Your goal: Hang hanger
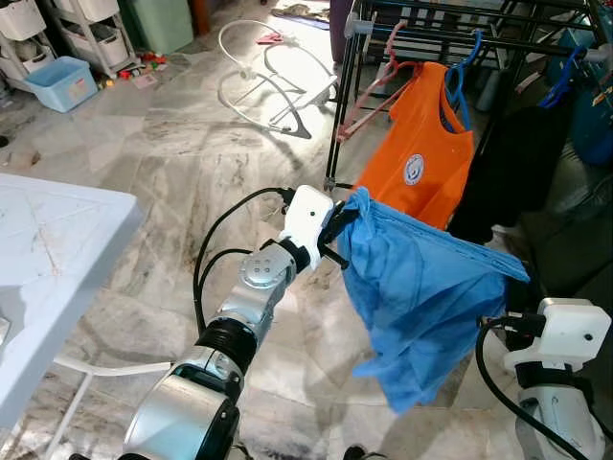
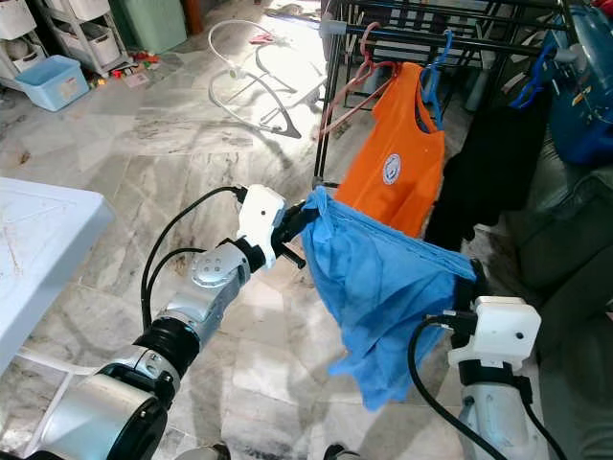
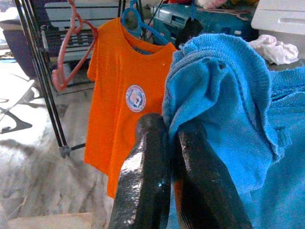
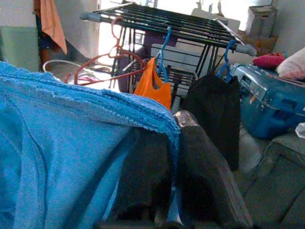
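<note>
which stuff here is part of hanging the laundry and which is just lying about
Belongs to the job:
- blue garment, stretched between the two end effectors
- left end effector, shut on one edge
- right end effector, shut on the other edge
- drying rack
- empty pink hanger

Just lying about:
- orange shirt, already hung
- black garment, already hung
- white table
- blue bin

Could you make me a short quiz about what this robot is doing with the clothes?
1. True or false: both grippers pinch the blue cloth.
2. What colour is the shirt on the rack? A green, B orange, C white.
3. Fill in: the pink hanger carries ____.

Key: 1 true: left gripper and right gripper each hold an edge. 2 B. 3 nothing.
</note>
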### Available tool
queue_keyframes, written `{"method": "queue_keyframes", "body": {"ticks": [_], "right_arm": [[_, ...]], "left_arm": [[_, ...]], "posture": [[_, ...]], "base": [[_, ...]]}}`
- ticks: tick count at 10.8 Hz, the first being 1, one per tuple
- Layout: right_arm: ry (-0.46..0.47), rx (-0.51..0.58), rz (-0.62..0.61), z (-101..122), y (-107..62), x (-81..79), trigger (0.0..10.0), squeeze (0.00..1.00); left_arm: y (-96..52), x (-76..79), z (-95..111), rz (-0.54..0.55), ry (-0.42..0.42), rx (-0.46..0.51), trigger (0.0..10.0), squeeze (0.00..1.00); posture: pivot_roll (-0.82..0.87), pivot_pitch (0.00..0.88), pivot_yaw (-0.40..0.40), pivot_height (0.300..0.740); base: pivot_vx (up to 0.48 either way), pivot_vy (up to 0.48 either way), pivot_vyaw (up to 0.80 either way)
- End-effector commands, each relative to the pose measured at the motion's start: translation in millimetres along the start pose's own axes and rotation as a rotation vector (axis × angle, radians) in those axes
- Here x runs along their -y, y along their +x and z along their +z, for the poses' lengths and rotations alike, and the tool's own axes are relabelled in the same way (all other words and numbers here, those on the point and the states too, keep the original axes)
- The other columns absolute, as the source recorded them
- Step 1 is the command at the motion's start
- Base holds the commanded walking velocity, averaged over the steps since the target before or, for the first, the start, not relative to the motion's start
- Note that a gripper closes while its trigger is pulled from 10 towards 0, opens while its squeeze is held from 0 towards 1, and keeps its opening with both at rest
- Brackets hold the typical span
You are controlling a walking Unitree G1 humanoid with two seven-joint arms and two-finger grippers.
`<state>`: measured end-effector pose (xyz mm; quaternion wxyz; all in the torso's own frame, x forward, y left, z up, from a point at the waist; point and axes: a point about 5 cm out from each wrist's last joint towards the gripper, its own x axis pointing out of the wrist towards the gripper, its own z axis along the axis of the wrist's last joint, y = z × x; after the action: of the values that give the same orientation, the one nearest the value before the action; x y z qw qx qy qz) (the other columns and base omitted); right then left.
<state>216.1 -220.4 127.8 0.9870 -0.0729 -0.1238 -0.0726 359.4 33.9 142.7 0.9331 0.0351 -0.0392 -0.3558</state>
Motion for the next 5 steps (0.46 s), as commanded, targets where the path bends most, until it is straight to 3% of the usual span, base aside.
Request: {"method": "queue_keyframes", "body": {"ticks": [1,3,5], "right_arm": [[-0.011,0.019,-0.042,5.9,-0.2,8.7,0.0,0.0],[-0.01,0.023,-0.045,6.8,1.0,10.2,0.0,0.0],[0.007,0.032,-0.041,9.6,3.9,9.2,0.0,0.0]], "left_arm": [[-4.7,-6.9,-2.8,0.043,-0.032,-0.007,10.0,0.0],[-4.4,-6.8,-2.4,0.05,-0.046,-0.001,10.0,0.0],[-5.8,-3.5,-9.0,0.043,-0.123,-0.016,10.0,0.0]], "posture": [[0.07,0.157,-0.032,0.74],[0.08,0.154,-0.032,0.74],[0.08,0.154,-0.031,0.74]], "base": [[0.0,0.0,0.0],[0.0,0.0,0.0],[0.0,0.0,0.0]]}}
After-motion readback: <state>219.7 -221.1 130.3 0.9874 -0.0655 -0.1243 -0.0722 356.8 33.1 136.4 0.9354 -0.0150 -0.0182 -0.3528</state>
